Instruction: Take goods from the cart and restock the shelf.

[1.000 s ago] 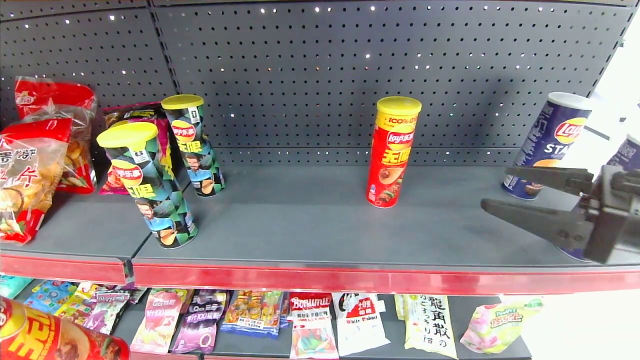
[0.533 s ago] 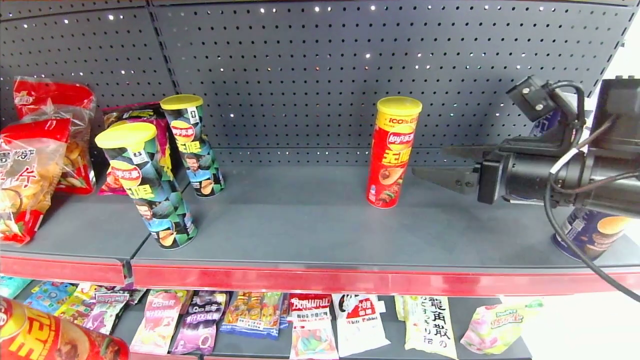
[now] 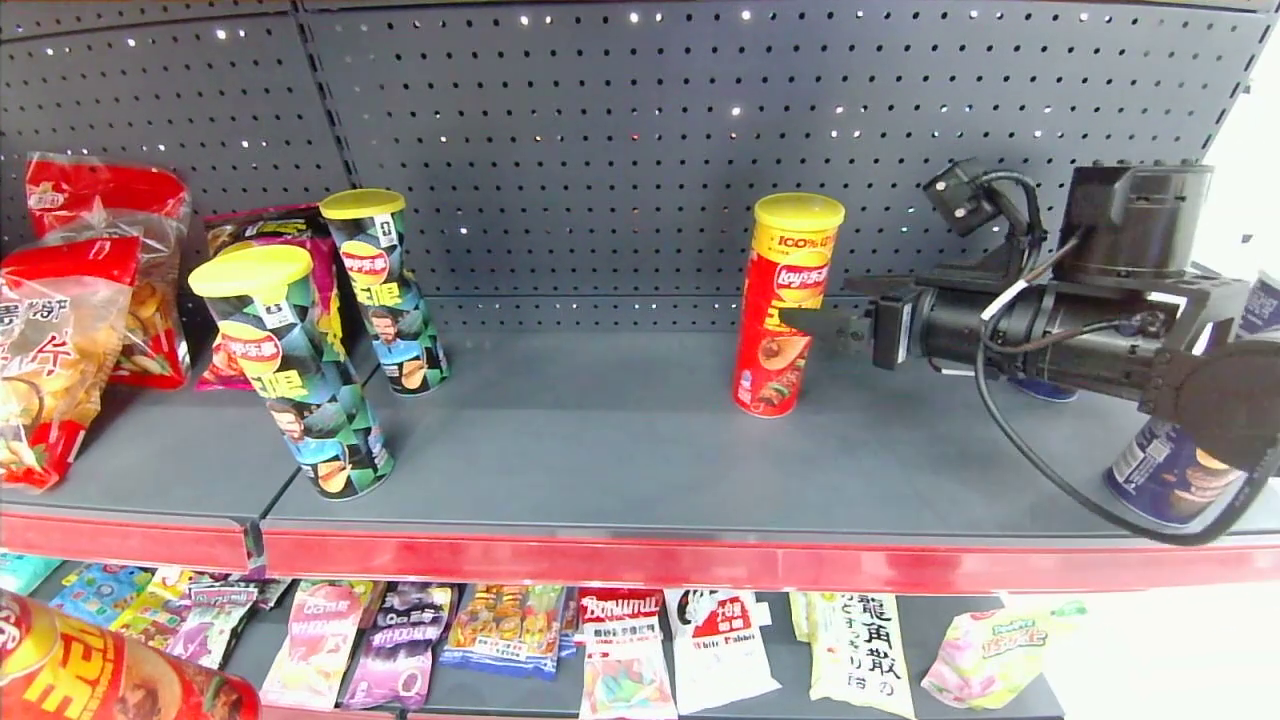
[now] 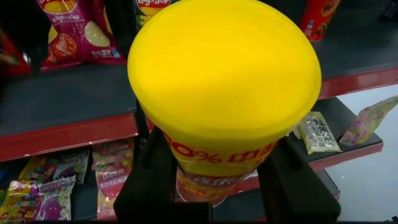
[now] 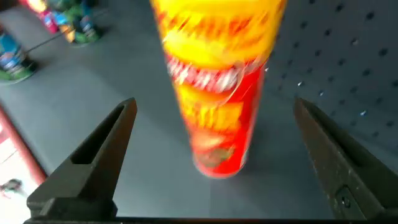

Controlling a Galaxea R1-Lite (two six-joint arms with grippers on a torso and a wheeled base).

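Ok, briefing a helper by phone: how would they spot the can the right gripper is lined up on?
On the grey shelf with the red front edge, one red can stands near the middle, flanked by the open right gripper. Its neighbours are dark green cans leftward and blue cans rightward.

**Matt grey shelf, glossy packs**

The right gripper has smooth, matt black fingers. Between them the standing can wears a glossy red printed sleeve. Beneath the fingers the shelf board looks like smooth, matt grey painted metal. Beyond the fingertips the back panel is the same matt grey, perforated. The left gripper, also matt black, clamps the held can just under its smooth yellow plastic lid, which has a soft sheen.
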